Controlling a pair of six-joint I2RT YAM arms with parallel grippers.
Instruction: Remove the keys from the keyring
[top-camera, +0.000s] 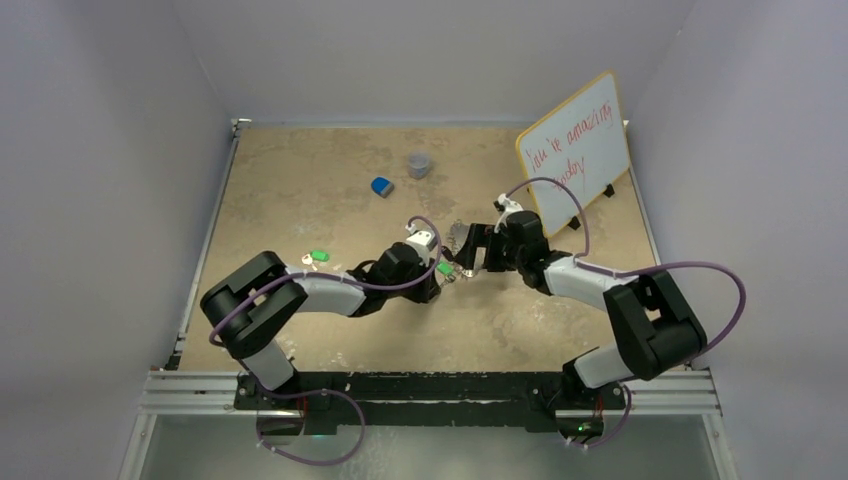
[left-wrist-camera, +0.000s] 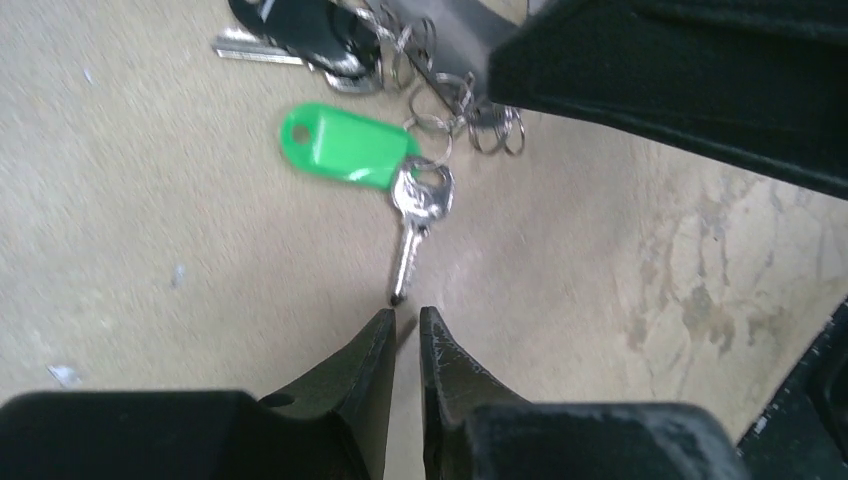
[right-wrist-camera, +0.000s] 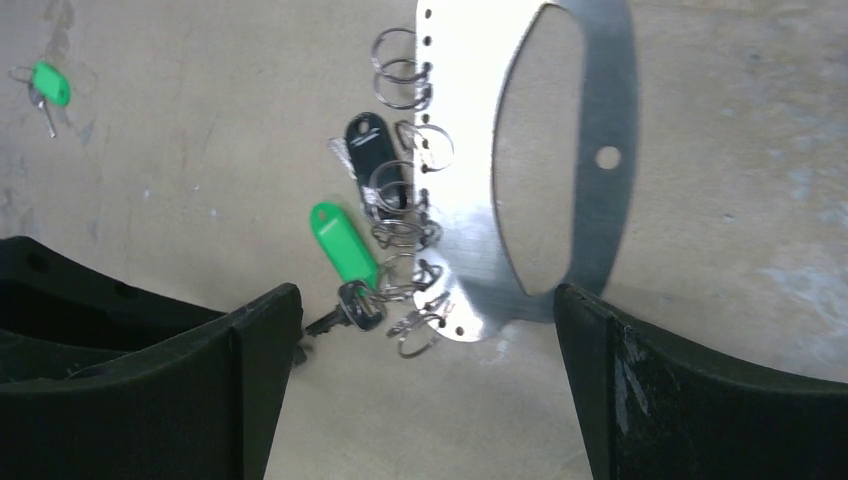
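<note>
My left claw (left-wrist-camera: 407, 315) is narrow, its two fingers almost closed with only a thin slit between them, and nothing sits in that slit. My right claw (right-wrist-camera: 427, 298) is spread wide.

The keyring (right-wrist-camera: 520, 170) is a flat silver metal plate with a large cut-out and a row of small holes down one edge. It lies on the tan table (top-camera: 300, 190) in front of my right claw, with its near end between that claw's fingers (right-wrist-camera: 250, 370). I cannot tell whether either finger touches it. Split rings (right-wrist-camera: 400, 75) hang from the holed edge of the keyring, one after another.

A small silver key (left-wrist-camera: 415, 225) hangs from a ring at the near end of that row, together with a bright green tag (left-wrist-camera: 345, 147). The key points away from the keyring. Its tip lies just ahead of my left fingertips (left-wrist-camera: 382, 325), apart from them. The green tag lies flat beside the key's head.

Further along the same edge of the keyring a black tag (right-wrist-camera: 367, 150) lies on the table with another key (left-wrist-camera: 250, 45) beside it.

A second green-tagged key (right-wrist-camera: 45, 85) lies by itself, well apart from the keyring on its ring side.

Beyond the keyring, towards the back wall, stand a grey cup (top-camera: 418, 165) and a blue lump (top-camera: 381, 186). A whiteboard (top-camera: 575, 150) with red writing leans behind the keyring, past my right claw.
</note>
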